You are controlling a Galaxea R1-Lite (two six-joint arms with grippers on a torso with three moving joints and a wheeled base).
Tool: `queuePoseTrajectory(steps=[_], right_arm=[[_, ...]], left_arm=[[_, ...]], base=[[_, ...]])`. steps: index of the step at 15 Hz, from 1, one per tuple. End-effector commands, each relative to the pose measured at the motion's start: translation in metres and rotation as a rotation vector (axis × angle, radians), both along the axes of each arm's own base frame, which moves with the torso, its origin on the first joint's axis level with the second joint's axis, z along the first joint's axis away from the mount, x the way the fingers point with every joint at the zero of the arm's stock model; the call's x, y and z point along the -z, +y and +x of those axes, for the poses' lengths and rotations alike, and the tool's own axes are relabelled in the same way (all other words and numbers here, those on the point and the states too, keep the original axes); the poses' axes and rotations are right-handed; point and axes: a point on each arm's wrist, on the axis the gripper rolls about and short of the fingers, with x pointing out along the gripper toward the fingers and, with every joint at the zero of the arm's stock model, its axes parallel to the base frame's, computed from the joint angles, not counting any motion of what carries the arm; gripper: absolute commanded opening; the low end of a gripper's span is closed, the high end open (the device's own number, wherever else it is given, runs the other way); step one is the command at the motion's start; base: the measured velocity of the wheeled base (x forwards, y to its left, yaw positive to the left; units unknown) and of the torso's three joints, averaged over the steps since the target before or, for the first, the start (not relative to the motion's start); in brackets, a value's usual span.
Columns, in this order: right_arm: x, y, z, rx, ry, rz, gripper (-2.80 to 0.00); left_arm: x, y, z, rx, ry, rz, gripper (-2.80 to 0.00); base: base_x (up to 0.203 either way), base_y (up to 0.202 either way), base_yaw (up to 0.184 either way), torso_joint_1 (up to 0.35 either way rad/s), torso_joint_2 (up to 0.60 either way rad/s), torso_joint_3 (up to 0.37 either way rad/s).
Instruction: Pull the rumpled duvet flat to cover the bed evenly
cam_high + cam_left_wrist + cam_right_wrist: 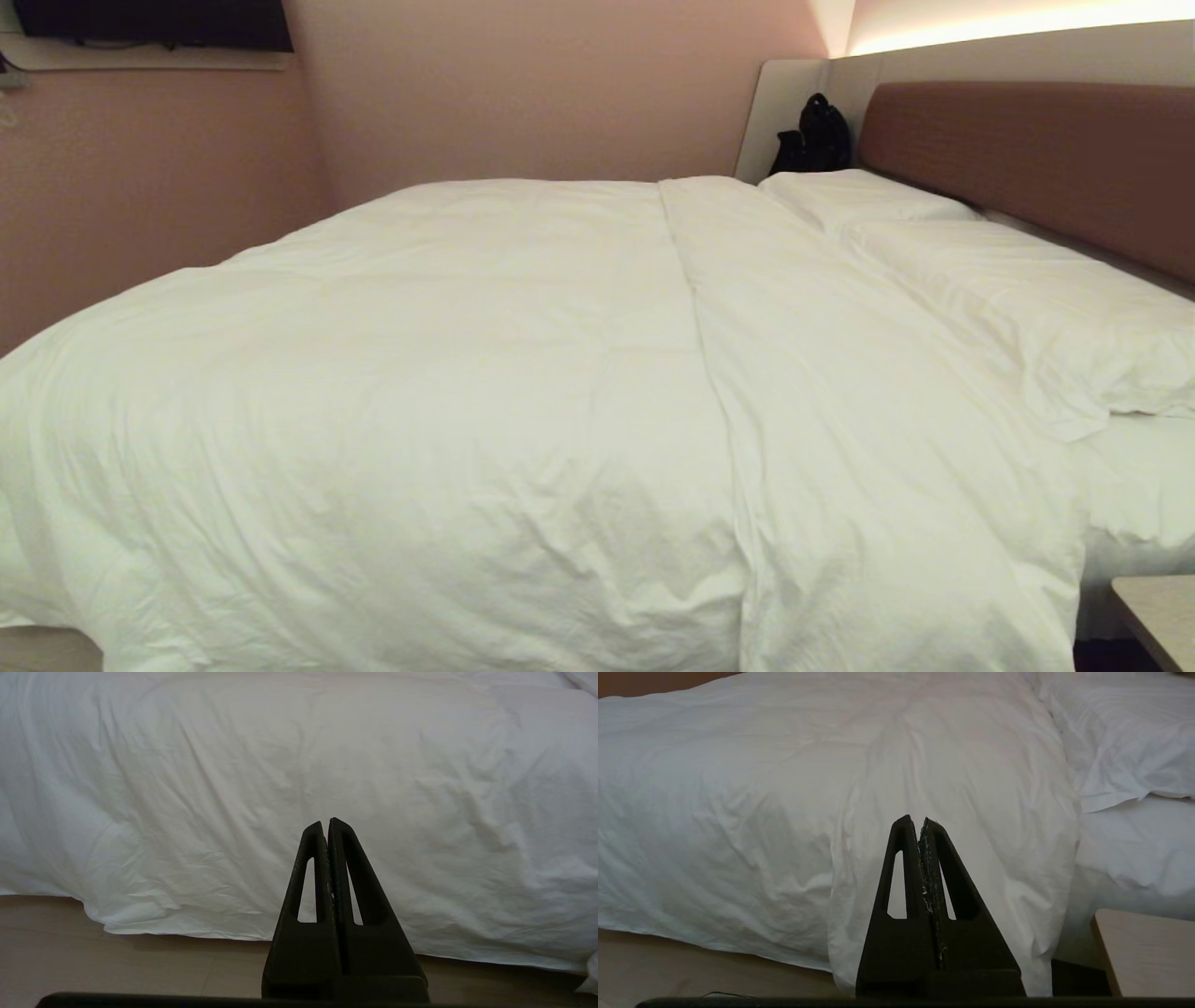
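White puffy duvet (420,373), softly wrinkled

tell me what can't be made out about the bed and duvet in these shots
- Far side and foot end of the duvet: head view, hidden behind its own bulk and cut off at the picture's left edge.
- Bed base: all views, covered by the draped duvet.
- Black object beside the headboard: head view, too dark to identify.
- Left hand and right hand, both shut and empty: outside the head view, so their place along the bed is unclear.
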Motion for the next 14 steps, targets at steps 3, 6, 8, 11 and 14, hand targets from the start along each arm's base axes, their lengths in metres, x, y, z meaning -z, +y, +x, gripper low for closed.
queuePoseTrajectory(steps=[3, 6, 8, 11, 14], right_arm=[[0.003, 0.000, -0.009, 0.018, -0.055, -0.007, -2.80], [0.003, -0.001, -0.012, 0.040, -0.081, -0.006, -2.80], [0.002, -0.001, -0.014, 0.042, -0.094, -0.006, -2.80], [0.000, -0.001, -0.015, 0.056, -0.116, -0.005, -2.80], [-0.005, -0.001, -0.017, 0.059, -0.160, -0.012, -2.80]], left_arm=[[0.000, 0.000, 0.000, 0.000, 0.000, 0.000, -2.80], [0.000, 0.000, 0.000, 0.000, 0.000, 0.000, -2.80], [0.000, 0.000, 0.000, 0.000, 0.000, 0.000, -2.80], [0.000, 0.000, 0.000, 0.000, 0.000, 0.000, -2.80], [0.000, 0.000, 0.000, 0.000, 0.000, 0.000, -2.80]], base=[[0.000, 0.000, 0.000, 0.000, 0.00, 0.000], [0.000, 0.000, 0.000, 0.000, 0.00, 0.000], [0.000, 0.000, 0.000, 0.000, 0.00, 0.000], [0.000, 0.000, 0.000, 0.000, 0.00, 0.000], [0.000, 0.000, 0.000, 0.000, 0.00, 0.000]])
